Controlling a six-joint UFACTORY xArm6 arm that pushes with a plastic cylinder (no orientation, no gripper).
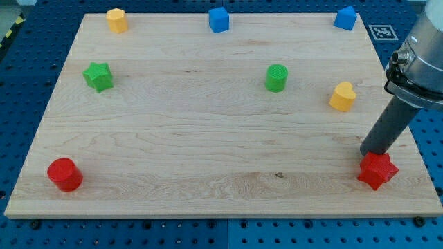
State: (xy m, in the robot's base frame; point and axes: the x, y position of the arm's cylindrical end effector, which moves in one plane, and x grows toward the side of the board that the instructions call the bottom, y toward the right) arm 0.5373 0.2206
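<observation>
Contact is showing at the view's lower right: my tip (374, 153) is resting against the upper edge of the red star block (377, 170), which is sitting near the surface's (208, 145) bottom-right corner. No hand is fitted, so nothing is opening or closing. Yellow heart block (342, 96) is lying just above, well apart. Judging by the nearby edges, any push here is wanting a slow, centred line, since the star's points are likely turning it aside.

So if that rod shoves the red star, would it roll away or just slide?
Probably slide: the red star sits flat on the smooth wooden board. Its points may make it twist, since my tip meets it off-centre, at its upper left. It looks stiff and light.
</observation>
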